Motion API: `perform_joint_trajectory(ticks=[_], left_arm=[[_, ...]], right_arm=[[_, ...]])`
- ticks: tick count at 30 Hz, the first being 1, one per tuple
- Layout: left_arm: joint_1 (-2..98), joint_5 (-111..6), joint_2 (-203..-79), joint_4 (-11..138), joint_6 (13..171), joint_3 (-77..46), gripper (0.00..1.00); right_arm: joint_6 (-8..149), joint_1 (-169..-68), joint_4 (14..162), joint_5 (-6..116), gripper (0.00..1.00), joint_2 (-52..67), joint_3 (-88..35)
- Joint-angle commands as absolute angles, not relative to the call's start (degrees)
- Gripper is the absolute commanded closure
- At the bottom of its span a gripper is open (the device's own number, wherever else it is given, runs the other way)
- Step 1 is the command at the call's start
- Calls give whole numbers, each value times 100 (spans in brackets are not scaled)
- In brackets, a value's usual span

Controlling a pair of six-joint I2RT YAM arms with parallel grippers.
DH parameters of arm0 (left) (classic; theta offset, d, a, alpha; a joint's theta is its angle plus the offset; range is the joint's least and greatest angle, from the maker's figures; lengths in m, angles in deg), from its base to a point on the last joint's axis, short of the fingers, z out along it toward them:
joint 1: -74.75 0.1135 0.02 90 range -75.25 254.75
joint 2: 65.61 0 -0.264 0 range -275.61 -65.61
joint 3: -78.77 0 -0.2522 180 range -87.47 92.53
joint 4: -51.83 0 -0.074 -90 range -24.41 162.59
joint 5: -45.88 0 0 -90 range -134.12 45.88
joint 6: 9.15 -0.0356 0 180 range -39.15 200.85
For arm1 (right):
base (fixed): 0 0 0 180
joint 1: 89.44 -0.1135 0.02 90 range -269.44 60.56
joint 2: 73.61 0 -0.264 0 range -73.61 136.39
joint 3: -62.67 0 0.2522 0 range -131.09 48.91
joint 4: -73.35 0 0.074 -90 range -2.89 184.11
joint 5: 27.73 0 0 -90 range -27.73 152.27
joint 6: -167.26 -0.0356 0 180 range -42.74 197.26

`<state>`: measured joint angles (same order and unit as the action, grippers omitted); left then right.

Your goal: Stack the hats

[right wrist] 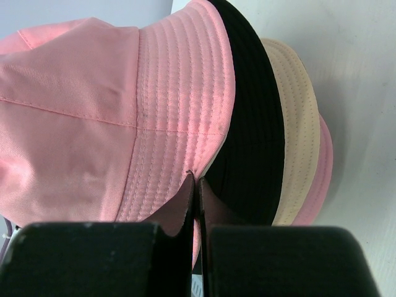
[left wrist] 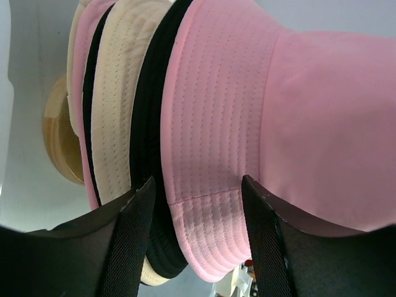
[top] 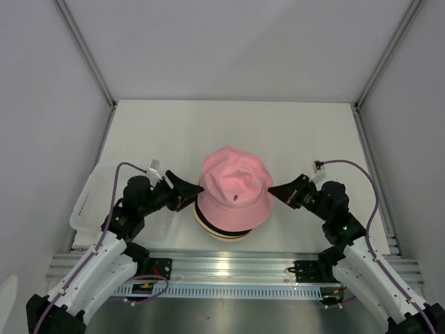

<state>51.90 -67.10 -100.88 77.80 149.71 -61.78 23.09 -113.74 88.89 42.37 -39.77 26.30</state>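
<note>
Hats (top: 229, 209): stacked in 1 pile at the middle of the table (top: 292, 132), between the 2 grippers.
Pink hat (top: 233, 182): placed on top, crown up, its brim spread over the pile.
Black hat (right wrist: 247, 124): nested directly under the pink hat, only its brim shown.
Cream hat (right wrist: 297, 124): nested under the black hat, only its brim shown.
Lower pink brim (right wrist: 323, 167): seen beneath the cream hat, at the bottom of the pile in the right wrist view.
Stand (left wrist: 59, 136): a wooden edge is glimpsed under the pile.
Left gripper (top: 197, 197): jaws held apart, set to either side of the pink hat's brim edge, with gaps visible.
Right gripper (top: 272, 188): jaws pressed together, tips touching the pink hat's brim; whether fabric is pinched cannot be told.
Basket (top: 90, 198): white, at the table's left edge.
</note>
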Motion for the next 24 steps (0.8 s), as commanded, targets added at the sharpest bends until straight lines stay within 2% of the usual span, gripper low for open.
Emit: perform_joint_trajectory(ticks=[1,6,11,18,21,22,24], left_arm=[[5067,-6829,-10225,7332,15178,-6243,39],[4970,-6899,-10323,7025,15336,-6365,41],[4970,-6741,-10130,6682,15556,-6471,58],[4962,-6917,-10209,5971,15819,-6769,76],[4962,-6864,-10174,5821,15828,-6840,87],[4962,-6847,-10139,5829,15802,-6840,99],[4961,-6803,-10086,5882,15750,-6831,99]], right_arm=[[2443,-11423,8587,4249,100,-3978,2500],[2479,-11414,8588,4197,100,-3925,2474],[2496,-11423,8623,4197,100,-3925,2500],[2558,-11431,8649,4214,100,-3916,2535],[2567,-11440,8675,4223,100,-3925,2527],[2601,-11432,8693,4232,100,-3925,2518],[2628,-11440,8693,4258,100,-3942,2518]])
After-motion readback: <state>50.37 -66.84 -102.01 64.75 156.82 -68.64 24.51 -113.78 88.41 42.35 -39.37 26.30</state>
